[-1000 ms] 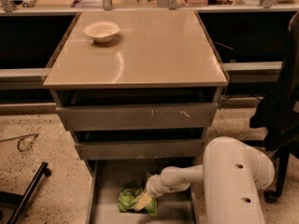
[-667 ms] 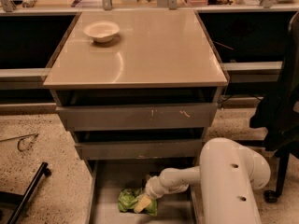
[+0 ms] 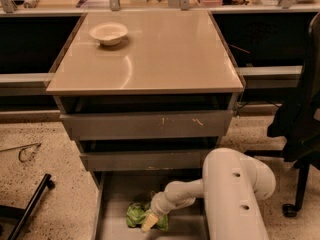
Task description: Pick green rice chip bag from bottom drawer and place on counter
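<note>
down in the bottom drawer, pulled out at the foot of the grey cabinet, my claw is right on the green rice chip bag. the bag lies crumpled on the drawer's flat grey floor, roughly mid-width, and the pale tip of my claw overlaps its right side. the claw is spread wide, not pinching the bag, it just sits against the foil. my arm comes in from the right, a fat white tube low in the view, narrowing into the wrist that reaches left across the drawer. the upper drawers sit stacked above like steps, each with a dark gap over its front. up top the beige surface is glossy, with a white bowl near its far left corner, well apart from the bag down below. a dark office chair stands off to the right on the speckled floor.
</note>
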You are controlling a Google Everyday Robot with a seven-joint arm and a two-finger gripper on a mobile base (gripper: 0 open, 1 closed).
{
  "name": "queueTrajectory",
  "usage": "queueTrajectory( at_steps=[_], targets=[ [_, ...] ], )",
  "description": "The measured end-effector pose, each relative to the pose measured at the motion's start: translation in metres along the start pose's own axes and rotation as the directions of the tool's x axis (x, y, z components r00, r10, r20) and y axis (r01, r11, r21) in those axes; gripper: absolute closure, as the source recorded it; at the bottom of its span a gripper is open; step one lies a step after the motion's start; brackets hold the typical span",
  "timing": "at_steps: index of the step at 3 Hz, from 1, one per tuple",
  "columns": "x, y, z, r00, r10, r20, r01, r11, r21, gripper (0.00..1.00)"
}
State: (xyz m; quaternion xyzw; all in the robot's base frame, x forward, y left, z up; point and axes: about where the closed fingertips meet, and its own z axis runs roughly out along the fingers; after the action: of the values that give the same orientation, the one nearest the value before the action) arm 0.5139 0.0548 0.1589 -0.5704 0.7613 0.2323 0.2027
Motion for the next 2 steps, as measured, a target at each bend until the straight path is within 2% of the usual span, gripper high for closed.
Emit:
queueTrajectory(
  at_steps=[1, 2],
  targets=[
    [0.004, 0.005, 0.015, 1.000, -0.016, -0.022, 0.016, 0.9994, -0.030, 0.00],
    [0.003, 0.005, 0.027, 0.999, -0.031, -0.022, 0.030, 0.9989, -0.035, 0.19]
  ],
)
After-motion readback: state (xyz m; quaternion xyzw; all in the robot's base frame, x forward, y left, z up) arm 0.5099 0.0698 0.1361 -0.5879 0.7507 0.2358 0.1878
